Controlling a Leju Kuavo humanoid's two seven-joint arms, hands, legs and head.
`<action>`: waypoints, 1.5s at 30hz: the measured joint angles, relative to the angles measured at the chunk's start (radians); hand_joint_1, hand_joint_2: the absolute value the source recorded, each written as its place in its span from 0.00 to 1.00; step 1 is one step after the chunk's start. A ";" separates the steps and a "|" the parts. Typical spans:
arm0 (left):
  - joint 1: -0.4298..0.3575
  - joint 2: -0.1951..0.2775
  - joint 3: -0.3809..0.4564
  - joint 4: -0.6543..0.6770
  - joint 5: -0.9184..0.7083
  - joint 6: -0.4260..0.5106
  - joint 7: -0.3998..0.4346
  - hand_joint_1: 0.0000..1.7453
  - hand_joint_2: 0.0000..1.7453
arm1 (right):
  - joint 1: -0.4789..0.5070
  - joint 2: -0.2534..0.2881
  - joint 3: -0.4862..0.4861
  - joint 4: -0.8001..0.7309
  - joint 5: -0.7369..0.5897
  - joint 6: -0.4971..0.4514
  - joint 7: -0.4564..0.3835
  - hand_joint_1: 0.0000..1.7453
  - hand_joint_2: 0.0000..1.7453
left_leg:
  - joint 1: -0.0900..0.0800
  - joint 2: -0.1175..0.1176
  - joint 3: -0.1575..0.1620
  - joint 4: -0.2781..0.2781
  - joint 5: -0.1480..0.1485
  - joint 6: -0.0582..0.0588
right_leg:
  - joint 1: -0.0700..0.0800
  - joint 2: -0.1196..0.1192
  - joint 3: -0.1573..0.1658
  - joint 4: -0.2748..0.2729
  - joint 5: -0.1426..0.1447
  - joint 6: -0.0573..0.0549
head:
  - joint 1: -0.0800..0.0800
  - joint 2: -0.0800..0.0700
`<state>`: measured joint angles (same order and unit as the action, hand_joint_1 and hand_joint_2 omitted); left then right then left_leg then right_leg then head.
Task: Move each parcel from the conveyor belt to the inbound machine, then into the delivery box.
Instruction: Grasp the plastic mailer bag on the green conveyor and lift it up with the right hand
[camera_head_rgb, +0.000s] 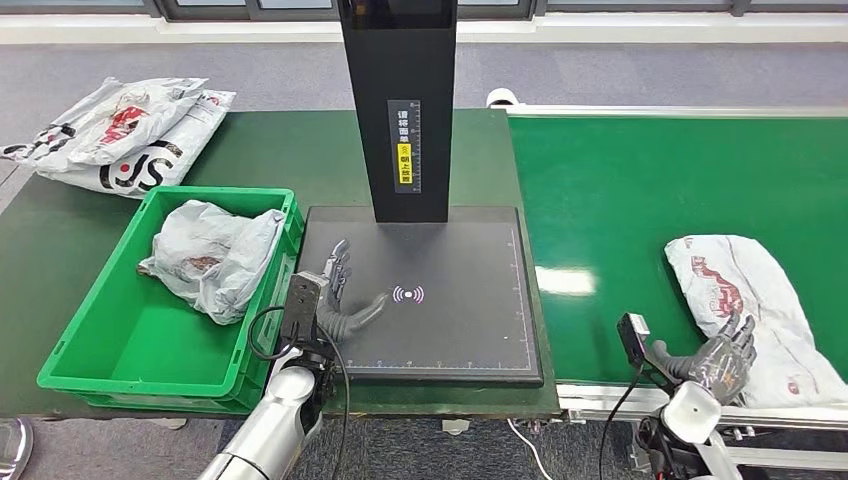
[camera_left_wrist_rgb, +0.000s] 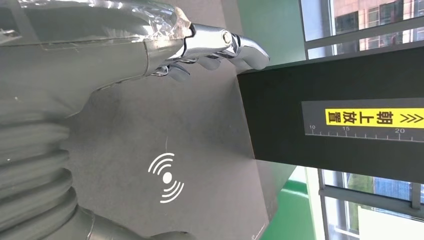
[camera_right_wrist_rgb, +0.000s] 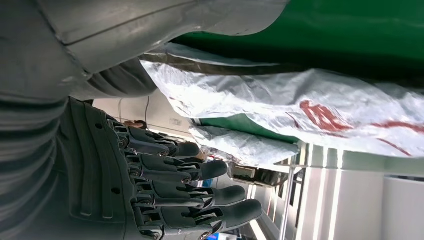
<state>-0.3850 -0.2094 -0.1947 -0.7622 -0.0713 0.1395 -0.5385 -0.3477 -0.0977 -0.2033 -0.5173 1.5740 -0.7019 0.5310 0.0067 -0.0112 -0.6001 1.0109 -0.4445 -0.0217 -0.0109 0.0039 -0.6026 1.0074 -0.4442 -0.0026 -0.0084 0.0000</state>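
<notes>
Hovering with fingers spread and empty, the left hand (camera_head_rgb: 338, 297) overhangs the inbound machine (camera_head_rgb: 470, 330), the right hand (camera_head_rgb: 722, 358) a parcel (camera_head_rgb: 740, 300).

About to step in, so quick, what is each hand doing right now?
Left hand: open, fingers spread over the scanner plate, holding nothing.
Right hand: open, holding nothing, at the near edge of the parcel on the belt.
</notes>
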 joint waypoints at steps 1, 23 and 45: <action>0.000 0.000 0.000 0.000 0.000 -0.001 0.001 0.00 1.00 | -0.003 -0.001 0.003 0.008 0.000 0.000 0.003 0.00 1.00 | 0.000 0.000 0.000 0.000 0.000 0.000 | 0.000 0.000 0.000 0.000 0.000 0.000 | 0.000 0.000; 0.000 0.005 0.003 0.000 0.009 -0.011 0.005 0.00 1.00 | -0.058 -0.018 0.012 0.113 0.000 0.035 0.030 0.00 1.00 | 0.000 0.000 0.000 0.000 0.000 0.000 | 0.000 0.000 0.000 0.000 0.000 0.000 | 0.000 0.000; 0.000 0.006 0.004 0.007 0.028 -0.024 0.006 0.00 1.00 | -0.057 -0.038 0.016 0.132 0.000 0.233 0.118 0.00 1.00 | 0.000 0.000 0.001 0.000 0.000 0.000 | 0.000 0.000 0.000 0.000 0.000 0.000 | 0.000 0.000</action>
<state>-0.3852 -0.2029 -0.1906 -0.7551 -0.0435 0.1160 -0.5329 -0.4045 -0.1357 -0.1873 -0.3857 1.5735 -0.4687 0.6492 0.0067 -0.0112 -0.5995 1.0110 -0.4443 -0.0215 -0.0109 0.0039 -0.6022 1.0074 -0.4442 -0.0026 -0.0084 -0.0002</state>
